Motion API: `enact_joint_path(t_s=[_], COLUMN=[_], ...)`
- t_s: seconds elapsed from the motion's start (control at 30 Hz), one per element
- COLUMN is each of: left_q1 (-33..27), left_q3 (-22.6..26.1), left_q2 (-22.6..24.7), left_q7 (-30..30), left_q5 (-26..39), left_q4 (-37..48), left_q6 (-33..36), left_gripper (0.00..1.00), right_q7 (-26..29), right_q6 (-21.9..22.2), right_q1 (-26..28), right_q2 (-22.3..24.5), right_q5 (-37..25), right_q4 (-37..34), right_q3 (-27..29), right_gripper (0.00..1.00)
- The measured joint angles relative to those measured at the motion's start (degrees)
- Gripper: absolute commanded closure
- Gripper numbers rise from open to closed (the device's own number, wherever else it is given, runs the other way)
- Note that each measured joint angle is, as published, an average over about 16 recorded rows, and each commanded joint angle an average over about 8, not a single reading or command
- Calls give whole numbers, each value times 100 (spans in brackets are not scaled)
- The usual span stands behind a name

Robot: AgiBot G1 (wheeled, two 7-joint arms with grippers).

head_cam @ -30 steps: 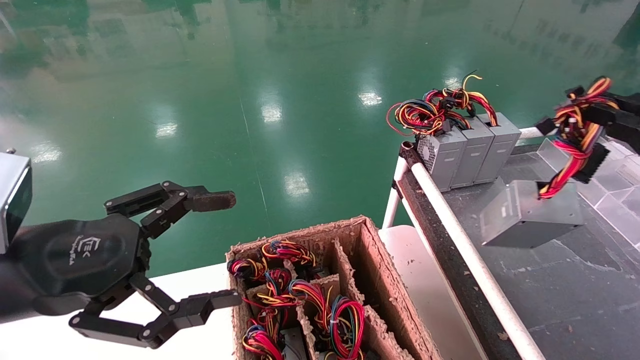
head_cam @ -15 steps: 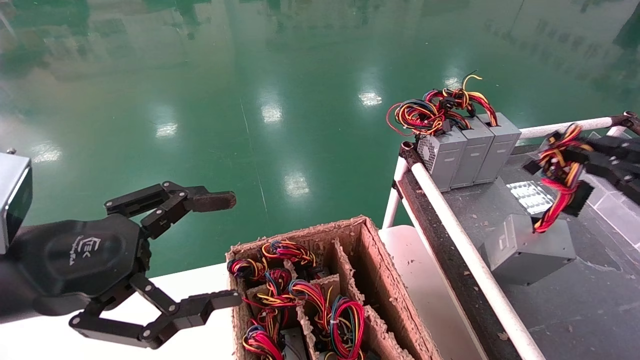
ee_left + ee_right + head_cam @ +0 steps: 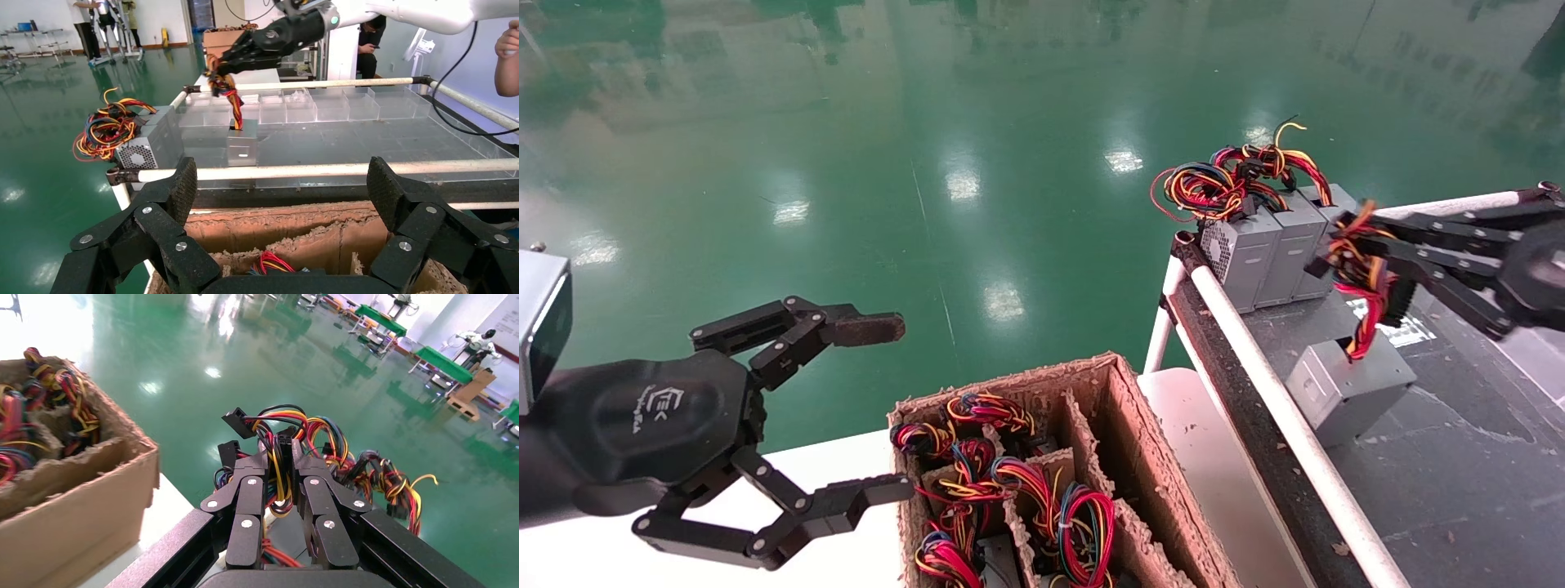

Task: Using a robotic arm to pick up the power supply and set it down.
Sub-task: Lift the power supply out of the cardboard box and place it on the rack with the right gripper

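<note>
My right gripper [image 3: 1344, 237] is shut on the red, yellow and black wire bundle [image 3: 1361, 282] of a small grey power supply [image 3: 1348, 384]. The box hangs tilted below the fingers, at or just above the dark table [image 3: 1459, 474]; I cannot tell whether it touches. It is close to the white rail [image 3: 1279, 416]. In the right wrist view the fingers [image 3: 251, 496] pinch the wires [image 3: 278, 468], and the box is hidden. The left wrist view shows the box [image 3: 242, 147] under the far gripper [image 3: 223, 67]. My left gripper [image 3: 883, 408] hovers open and empty, left of the cardboard box.
Three more grey power supplies [image 3: 1283, 253] stand in a row at the table's far corner, their wires [image 3: 1222, 180] piled on top. A divided cardboard box [image 3: 1009, 380] holds several wired units. Clear plastic trays [image 3: 343, 104] line the table's far side. The floor beyond is green.
My right gripper has carried the power supply left and lower, toward the rail and the row of three. The left arm has not moved.
</note>
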Motion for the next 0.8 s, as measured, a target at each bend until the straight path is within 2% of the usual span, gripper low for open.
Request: enact_joint_path(t_s=[0.37, 0.8], left_q1=[0, 0], left_q3=[0, 0], left_q2=[0, 0], left_q7=[0, 0], left_q5=[0, 0], left_q4=[0, 0], left_q6=[0, 0], left_gripper=[0, 0], right_q7=[-225, -588], right_q6=[210, 554], right_q1=[686, 1222], right_q2=[-694, -1385], right_q5=[-501, -804], right_q4=[-521, -1395], right_q3=[-280, -447], right_gripper=[100, 100])
